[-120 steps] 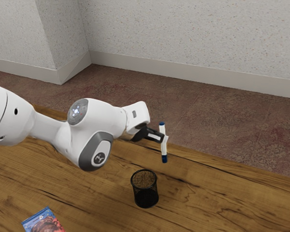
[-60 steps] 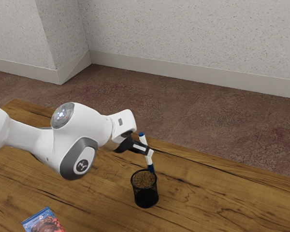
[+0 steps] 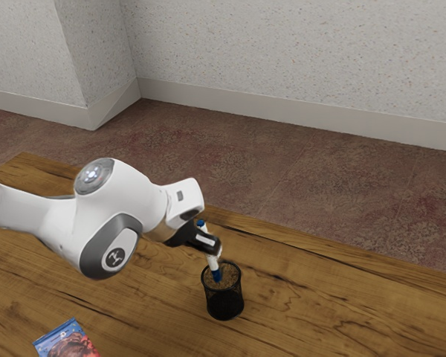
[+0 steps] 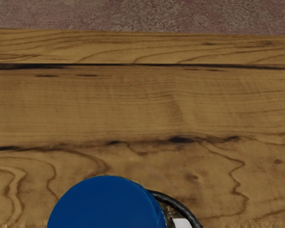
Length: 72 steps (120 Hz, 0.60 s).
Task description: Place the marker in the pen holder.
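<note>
My gripper (image 3: 216,251) is above the pen holder in the exterior view, shut on the middle of the white marker (image 3: 212,262) with blue ends. The marker leans slightly, its lower blue end at the mouth of the black mesh pen holder (image 3: 224,302), seemingly just inside the rim. The holder stands upright on the table. In the wrist view the marker's blue upper end (image 4: 107,204) looms large, with part of the pen holder's dark rim (image 4: 181,208) beside it.
A blue and red packet (image 3: 67,341) lies on the wooden table (image 3: 342,305), at the bottom of the exterior view. The table's far edge borders the reddish carpet (image 3: 320,186), with a pale wall behind.
My gripper has carried the marker toward the exterior view's left and downward, from beyond the holder to its mouth. The marker has gone from near upright to leaning. The holder has stayed put.
</note>
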{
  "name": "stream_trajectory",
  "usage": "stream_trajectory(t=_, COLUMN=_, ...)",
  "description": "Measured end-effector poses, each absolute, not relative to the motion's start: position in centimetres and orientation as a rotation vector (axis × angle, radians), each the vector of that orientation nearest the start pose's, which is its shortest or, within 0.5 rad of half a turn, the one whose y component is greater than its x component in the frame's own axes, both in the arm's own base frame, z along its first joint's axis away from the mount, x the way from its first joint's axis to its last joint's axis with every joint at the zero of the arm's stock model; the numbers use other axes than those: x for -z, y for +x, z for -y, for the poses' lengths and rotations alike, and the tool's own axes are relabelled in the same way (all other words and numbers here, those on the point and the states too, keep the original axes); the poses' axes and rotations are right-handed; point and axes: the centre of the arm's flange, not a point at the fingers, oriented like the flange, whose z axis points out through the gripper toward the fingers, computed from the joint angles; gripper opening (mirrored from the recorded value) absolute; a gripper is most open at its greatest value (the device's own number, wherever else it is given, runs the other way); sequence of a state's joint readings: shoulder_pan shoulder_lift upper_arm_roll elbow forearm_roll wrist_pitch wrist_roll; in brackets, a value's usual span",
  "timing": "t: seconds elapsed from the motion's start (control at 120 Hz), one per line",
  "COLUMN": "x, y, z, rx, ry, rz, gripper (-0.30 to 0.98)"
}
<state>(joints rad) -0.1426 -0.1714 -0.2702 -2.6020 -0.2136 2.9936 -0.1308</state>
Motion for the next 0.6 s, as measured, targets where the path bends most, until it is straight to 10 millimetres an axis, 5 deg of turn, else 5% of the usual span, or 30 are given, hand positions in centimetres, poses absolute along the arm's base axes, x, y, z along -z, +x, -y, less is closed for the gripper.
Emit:
stream_trajectory(t=0.125, x=-37.5, y=43.8, z=17.4, rx=0.81, ry=-3.225, rz=-0.124, gripper=0.37)
stream_trajectory(t=0.208, x=-40.0, y=46.7, z=12.9, rx=0.838, ry=-3.223, rz=0.068, gripper=0.47)
stream_trajectory(t=0.275, x=-46.2, y=50.4, z=10.7, rx=0.908, ry=-3.225, rz=0.161, gripper=0.53)
stream_trajectory(t=0.35, x=-56.7, y=54.7, z=7.7, rx=0.993, ry=-3.188, rz=0.188, gripper=0.58)
stream_trajectory(t=0.45, x=-67.1, y=56.7, z=4.5, rx=0.957, ry=-3.111, rz=0.18, gripper=0.62)
stream_trajectory(t=0.525, x=-71.0, y=56.4, z=2.0, rx=0.843, ry=-3.076, rz=0.221, gripper=0.64)
stream_trajectory(t=0.6, x=-71.5, y=56.1, z=0.5, rx=0.681, ry=-3.063, rz=0.256, gripper=0.65)
